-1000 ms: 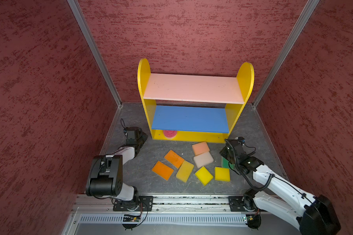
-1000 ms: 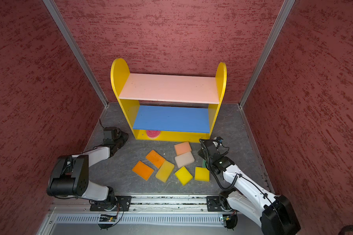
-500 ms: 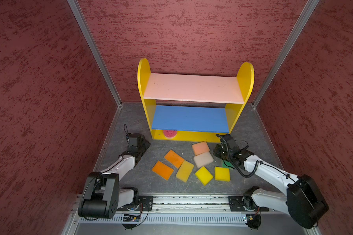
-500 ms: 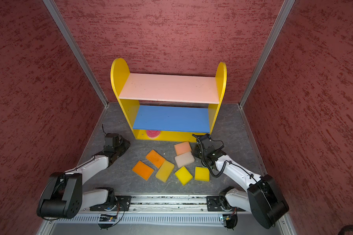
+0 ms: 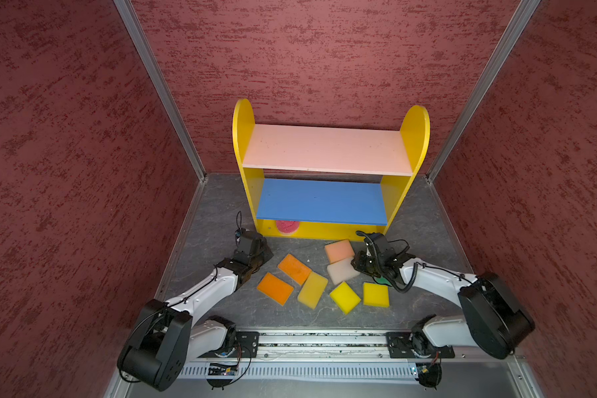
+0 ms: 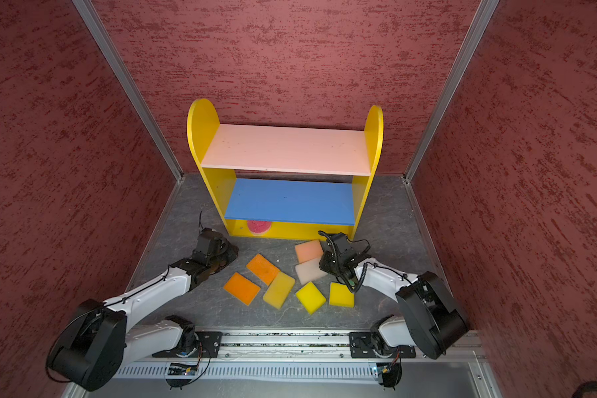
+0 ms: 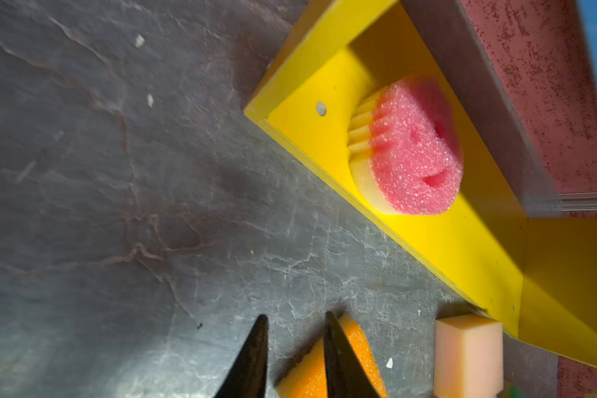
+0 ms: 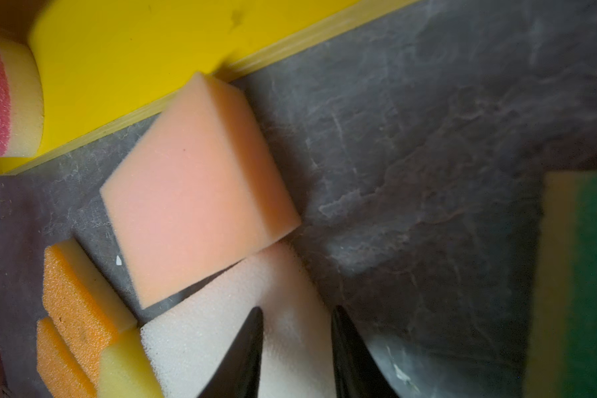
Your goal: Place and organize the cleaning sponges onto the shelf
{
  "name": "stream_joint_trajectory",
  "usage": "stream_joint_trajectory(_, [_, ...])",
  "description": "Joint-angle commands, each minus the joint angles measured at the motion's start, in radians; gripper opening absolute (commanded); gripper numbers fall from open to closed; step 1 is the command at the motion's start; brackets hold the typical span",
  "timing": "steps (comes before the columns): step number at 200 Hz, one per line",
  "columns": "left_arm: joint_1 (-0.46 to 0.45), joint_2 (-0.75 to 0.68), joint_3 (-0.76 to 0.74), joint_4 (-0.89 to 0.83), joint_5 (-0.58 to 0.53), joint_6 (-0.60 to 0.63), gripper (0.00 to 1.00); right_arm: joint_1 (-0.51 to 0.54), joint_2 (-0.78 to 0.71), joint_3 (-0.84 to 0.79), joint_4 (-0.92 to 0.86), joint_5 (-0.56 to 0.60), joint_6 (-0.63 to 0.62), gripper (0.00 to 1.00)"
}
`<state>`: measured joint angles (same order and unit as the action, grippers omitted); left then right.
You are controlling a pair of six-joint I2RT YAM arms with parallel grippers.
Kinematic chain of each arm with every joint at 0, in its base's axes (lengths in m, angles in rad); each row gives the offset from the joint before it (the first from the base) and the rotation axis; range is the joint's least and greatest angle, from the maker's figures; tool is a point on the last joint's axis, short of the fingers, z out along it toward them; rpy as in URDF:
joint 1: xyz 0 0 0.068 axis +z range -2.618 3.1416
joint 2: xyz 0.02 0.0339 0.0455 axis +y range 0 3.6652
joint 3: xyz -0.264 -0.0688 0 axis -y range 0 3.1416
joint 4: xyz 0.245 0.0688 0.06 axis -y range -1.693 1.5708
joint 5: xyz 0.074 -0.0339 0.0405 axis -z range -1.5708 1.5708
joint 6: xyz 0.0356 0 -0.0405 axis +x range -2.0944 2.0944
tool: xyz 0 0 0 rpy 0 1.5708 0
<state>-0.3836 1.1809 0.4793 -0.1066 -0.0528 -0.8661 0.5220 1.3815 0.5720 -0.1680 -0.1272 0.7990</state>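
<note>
The shelf (image 5: 324,150) stands at the back, and the round red-pink sponge (image 5: 287,226) lies on its yellow base. On the floor in front lie a peach sponge (image 5: 339,250), an off-white one (image 5: 340,271), two orange ones (image 5: 294,268), three yellow ones (image 5: 346,297), and a green-topped one (image 8: 593,275) half under the right arm. My left gripper (image 7: 295,315) is open just left of the nearer orange sponge (image 7: 311,368), holding nothing. My right gripper (image 8: 297,310) hovers open over the off-white sponge's (image 8: 221,337) edge.
Red textured walls (image 5: 66,155) close in the left, back and right sides. A metal rail (image 5: 321,339) carrying both arm bases runs along the front edge. The floor is grey slate (image 5: 214,213).
The left gripper has swung right, from beside the shelf toward the orange sponges. The right gripper has moved left over the off-white sponge, and its jaws have parted.
</note>
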Motion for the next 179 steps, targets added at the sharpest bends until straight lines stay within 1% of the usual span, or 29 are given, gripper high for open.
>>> stream_joint_trajectory(1, [-0.049,0.029,0.034,-0.018,-0.033,-0.016,0.33,0.009,0.006,-0.019,0.040,0.000,-0.021,0.20])
stream_joint_trajectory(15, [-0.076,0.048,0.051,-0.017,-0.041,-0.010,0.33,0.009,-0.008,-0.024,0.046,0.001,-0.036,0.05])
stream_joint_trajectory(26, [-0.097,0.061,0.072,-0.023,-0.044,0.003,0.33,0.009,-0.026,-0.021,0.040,0.004,-0.056,0.00])
stream_joint_trajectory(70, [-0.201,0.086,0.174,-0.058,-0.058,0.072,0.35,0.009,-0.120,0.035,-0.078,0.049,-0.131,0.00])
stream_joint_trajectory(94, [-0.235,0.093,0.204,-0.047,-0.029,0.099,0.39,0.009,-0.170,0.074,-0.117,0.020,-0.168,0.00])
stream_joint_trajectory(103, [-0.246,0.092,0.211,-0.048,-0.027,0.099,0.44,0.008,-0.187,0.086,-0.118,-0.008,-0.189,0.00])
stream_joint_trajectory(120, [-0.250,0.088,0.212,-0.030,-0.005,0.098,0.62,0.010,-0.212,0.106,-0.097,-0.071,-0.235,0.00])
stream_joint_trajectory(132, [-0.251,0.085,0.207,0.001,0.033,0.104,0.69,0.011,-0.217,0.123,-0.080,-0.123,-0.269,0.00])
stream_joint_trajectory(139, [-0.251,0.085,0.205,0.022,0.063,0.108,0.71,0.014,-0.212,0.138,-0.071,-0.155,-0.285,0.00])
stream_joint_trajectory(147, [-0.251,0.086,0.202,0.047,0.105,0.113,0.70,0.022,-0.202,0.154,-0.068,-0.183,-0.307,0.00])
stream_joint_trajectory(158, [-0.250,0.088,0.197,0.086,0.171,0.118,0.66,0.038,-0.183,0.183,-0.070,-0.215,-0.339,0.00])
stream_joint_trajectory(173, [-0.247,0.089,0.193,0.118,0.266,0.116,0.66,0.063,-0.155,0.220,-0.076,-0.244,-0.377,0.00])
stream_joint_trajectory(179, [-0.247,0.088,0.193,0.129,0.298,0.114,0.68,0.068,-0.144,0.232,-0.077,-0.258,-0.384,0.00])
